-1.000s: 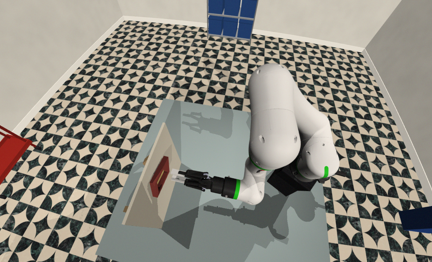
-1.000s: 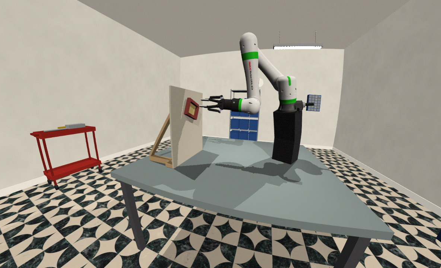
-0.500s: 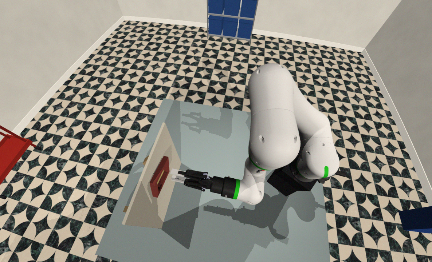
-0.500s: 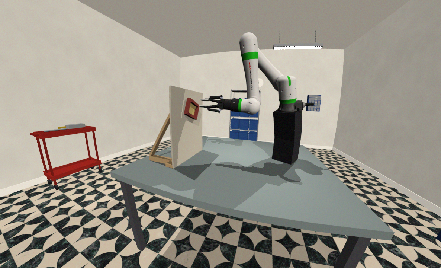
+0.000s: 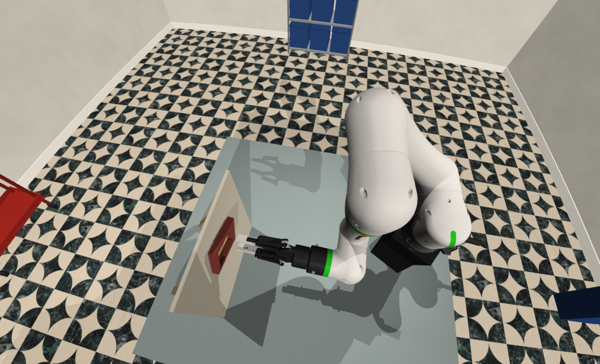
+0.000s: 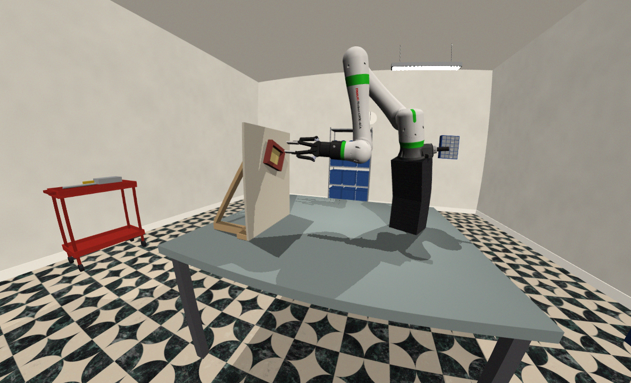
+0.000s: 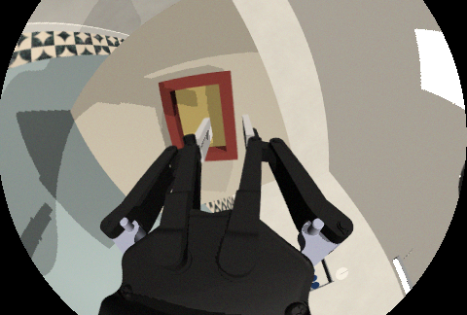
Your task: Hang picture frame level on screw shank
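A red picture frame [image 5: 220, 245] with a yellow middle hangs on the beige board [image 5: 210, 267] standing on the table's left side. It also shows in the exterior view [image 6: 274, 155] and the wrist view [image 7: 197, 115], where it looks slightly tilted. The screw is hidden behind the frame. My gripper [image 5: 239, 244] [image 6: 290, 147] points level at the frame, its fingertips just short of the frame's front face. The fingers are narrowed with a gap between them and nothing in it. In the wrist view the fingertips line up on either side of the frame's right rail.
A wooden brace [image 6: 225, 208] props the board from behind. The black robot pedestal [image 6: 409, 195] stands at the table's right side. A red cart [image 6: 93, 214] is on the floor to the left, and a blue shelf [image 6: 348, 178] stands by the far wall.
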